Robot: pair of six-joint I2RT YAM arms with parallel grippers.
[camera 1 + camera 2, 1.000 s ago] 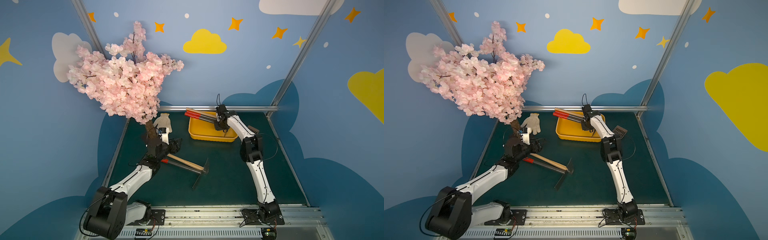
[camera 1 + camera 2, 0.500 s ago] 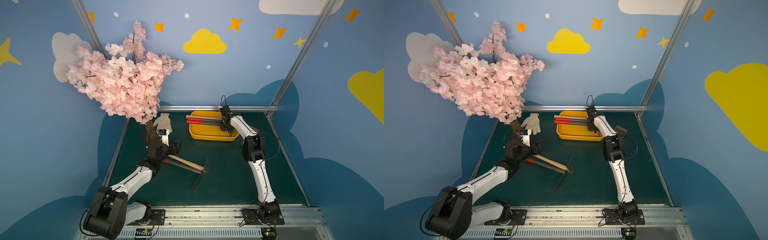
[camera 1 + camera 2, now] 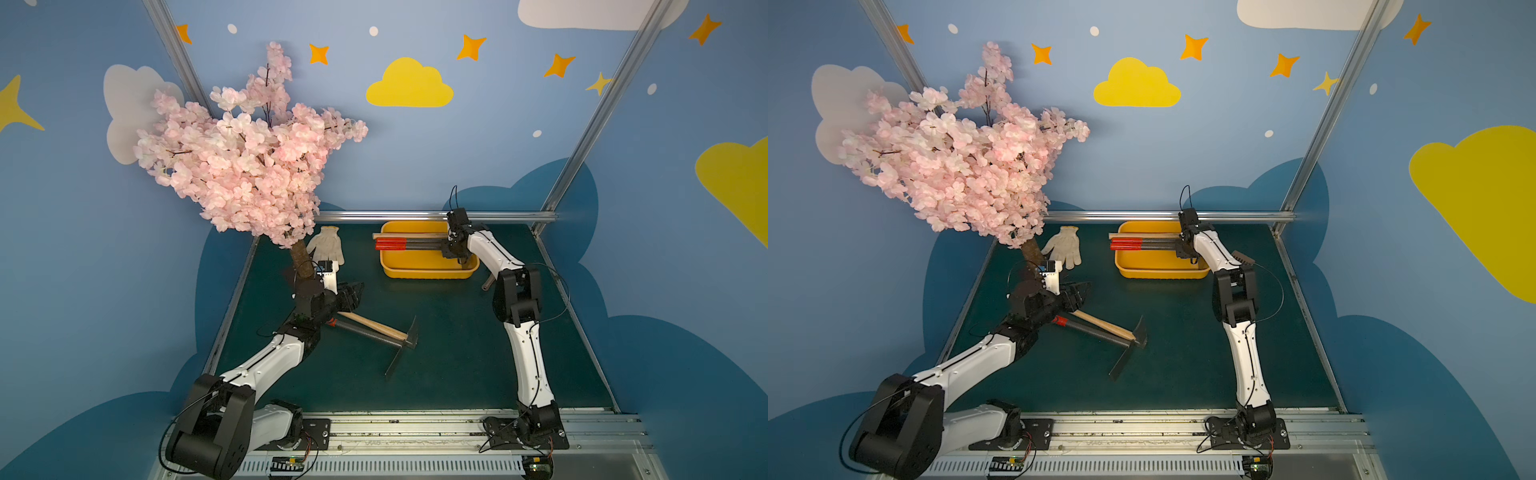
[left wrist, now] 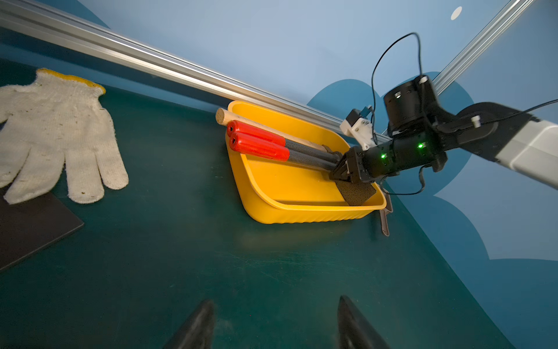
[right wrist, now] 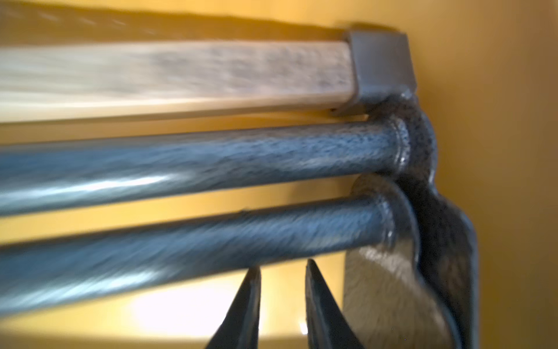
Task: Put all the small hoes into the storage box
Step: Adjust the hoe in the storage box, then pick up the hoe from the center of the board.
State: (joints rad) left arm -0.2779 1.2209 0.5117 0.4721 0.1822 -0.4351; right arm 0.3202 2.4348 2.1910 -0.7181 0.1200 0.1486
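Note:
The yellow storage box (image 3: pixel 428 272) (image 3: pixel 1163 272) (image 4: pixel 302 214) stands at the back of the mat. Three small hoes lie in it side by side, handles over its left rim: two with red grips (image 3: pixel 390 244) (image 3: pixel 1126 244) (image 4: pixel 256 146) and one with a wooden handle (image 4: pixel 222 116) (image 5: pixel 181 75). My right gripper (image 3: pixel 451 251) (image 4: pixel 339 173) (image 5: pixel 282 266) hangs over their heads, slightly open, with only the box floor between its tips, just beside the nearest dark shaft (image 5: pixel 181 250). Two more hoes (image 3: pixel 370 332) (image 3: pixel 1100 328) lie crossed on the mat. My left gripper (image 3: pixel 351 295) (image 4: pixel 276 323) stands open and empty by their handle ends.
A white work glove (image 3: pixel 328 245) (image 4: pixel 57 136) lies at the back left beside the trunk of a pink blossom tree (image 3: pixel 249 166). A small brown tool (image 3: pixel 486 284) (image 4: pixel 385 217) lies just right of the box. An aluminium rail (image 3: pixel 436 216) runs behind it.
The red-grip hoe's handle swung from slanted to level along the box as my right gripper moved right. Its jaws have parted a little off the shaft. The left arm stayed still.

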